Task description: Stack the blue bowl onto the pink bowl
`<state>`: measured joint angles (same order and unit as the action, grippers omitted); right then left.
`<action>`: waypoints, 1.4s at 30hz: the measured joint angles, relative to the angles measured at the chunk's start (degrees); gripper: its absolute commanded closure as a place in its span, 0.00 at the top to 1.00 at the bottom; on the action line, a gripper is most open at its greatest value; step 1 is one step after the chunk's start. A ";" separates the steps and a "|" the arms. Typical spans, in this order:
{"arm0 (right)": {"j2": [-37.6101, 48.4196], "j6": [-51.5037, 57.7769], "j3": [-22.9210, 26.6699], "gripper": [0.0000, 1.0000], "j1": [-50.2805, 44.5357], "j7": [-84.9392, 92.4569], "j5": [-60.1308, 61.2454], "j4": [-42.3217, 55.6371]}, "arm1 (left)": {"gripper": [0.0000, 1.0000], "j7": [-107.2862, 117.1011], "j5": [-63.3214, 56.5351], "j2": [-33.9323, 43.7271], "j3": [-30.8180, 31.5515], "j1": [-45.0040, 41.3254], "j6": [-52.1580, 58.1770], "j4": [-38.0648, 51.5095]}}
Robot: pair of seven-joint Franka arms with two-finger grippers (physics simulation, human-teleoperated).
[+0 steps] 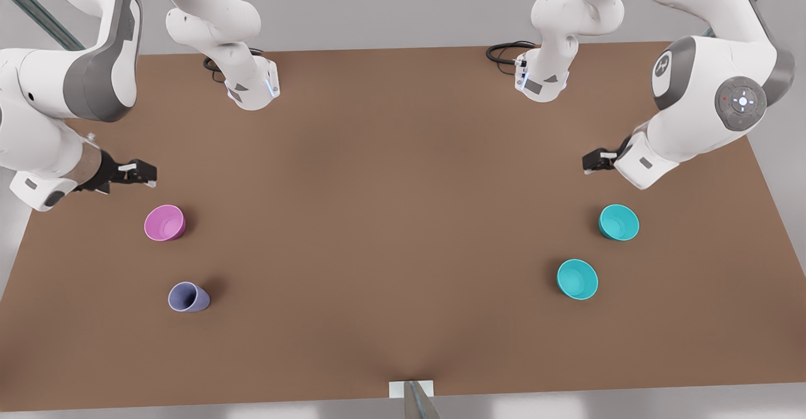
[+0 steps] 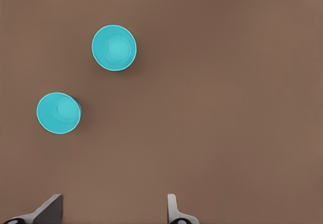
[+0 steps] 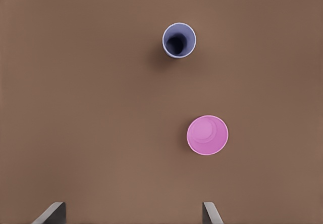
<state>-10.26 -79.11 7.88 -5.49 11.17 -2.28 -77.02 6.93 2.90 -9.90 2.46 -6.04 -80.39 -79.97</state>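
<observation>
Left tool (image 1: 590,161) hung above the tabletop (image 1: 390,217) on the front view's right, fingers (image 2: 171,206) spread, nothing between them; its wrist view looked down on both teal bowls. Right tool (image 1: 143,173) hung on the front view's left, just up from the pink bowl (image 1: 164,222), fingers (image 3: 209,213) also spread and empty. Pink bowl sat upright on the tabletop at the front view's left, mouth up; in the right wrist view (image 3: 207,134) it lay nearer the tool than the lavender cup (image 3: 179,40). That cup (image 1: 187,297) stood upright too, near the pink bowl and toward the camera side in the front view, the two apart. Blue bowl (image 1: 618,222) sat upright on the front view's right, closest to the left tool, shown in that wrist view (image 2: 58,113). Its lighter turquoise twin bowl (image 1: 577,278) sat near it, a little toward the table centre and the camera, not touching; in the left wrist view (image 2: 114,48) it was the farther one. Shade difference between the twins was slight, so which was which was hard to be sure of. Blue and pink bowls were well apart, on opposite sides of the tabletop. Neither tool touched anything.
</observation>
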 measured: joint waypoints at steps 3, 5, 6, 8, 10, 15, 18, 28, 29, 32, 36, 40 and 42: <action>-1.18 -0.68 0.02 1.00 0.64 1.13 -0.44 0.45 | 1.00 0.42 0.76 -2.03 0.15 -0.20 -0.85 -0.09; -5.26 -1.35 -0.01 1.00 6.40 2.53 -0.70 0.13 | 1.00 0.65 0.98 -3.07 0.10 0.08 -1.23 -0.07; -7.39 -2.31 0.02 1.00 10.25 3.19 -1.40 -0.31 | 1.00 0.75 1.01 -3.53 0.09 0.15 -1.39 -0.06; -9.62 -5.22 0.04 1.00 16.27 4.39 -2.56 -4.36 | 1.00 0.94 1.05 -4.38 0.08 0.16 -1.63 -0.09; -10.16 -8.74 0.05 1.00 19.05 5.47 -3.08 -10.27 | 1.00 1.11 1.07 -4.63 0.08 0.16 -1.76 -0.12; -12.33 -25.72 -0.03 1.00 22.94 7.71 -3.12 -26.31 | 1.00 1.47 1.05 -4.58 0.15 0.09 -0.78 -0.34; -13.17 -34.38 -0.06 1.00 24.10 8.79 -2.72 -29.93 | 1.00 1.65 1.02 -4.65 0.17 0.05 -0.18 -0.38; -16.43 -50.40 -0.10 1.00 24.81 11.24 1.25 -35.99 | 1.00 2.08 1.00 -4.58 0.17 0.09 1.43 -0.48; -17.02 -51.06 -0.20 1.00 24.79 11.41 1.98 -36.31 | 1.00 2.11 1.00 -4.58 0.17 0.07 1.58 -0.47; -19.59 -52.53 -0.38 1.00 24.74 11.88 4.17 -36.33 | 1.00 2.19 1.00 -4.58 0.18 0.04 2.03 -0.48; -21.37 -53.52 -0.67 1.00 24.68 12.37 6.55 -36.23 | 1.00 2.28 1.00 -4.65 0.17 -0.07 2.42 -0.48; -20.43 -53.13 -0.99 0.96 24.57 12.75 7.42 -35.87 | 1.00 2.36 1.00 -4.69 0.17 0.06 2.59 -0.78; -20.24 -52.79 -1.04 0.45 24.56 13.00 7.66 -35.79 | 1.00 2.39 1.00 -4.68 0.17 0.06 2.64 -0.82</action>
<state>-30.50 -131.90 6.84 19.07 24.16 5.37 -112.81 9.32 3.90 -14.58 2.63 -5.98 -77.76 -80.78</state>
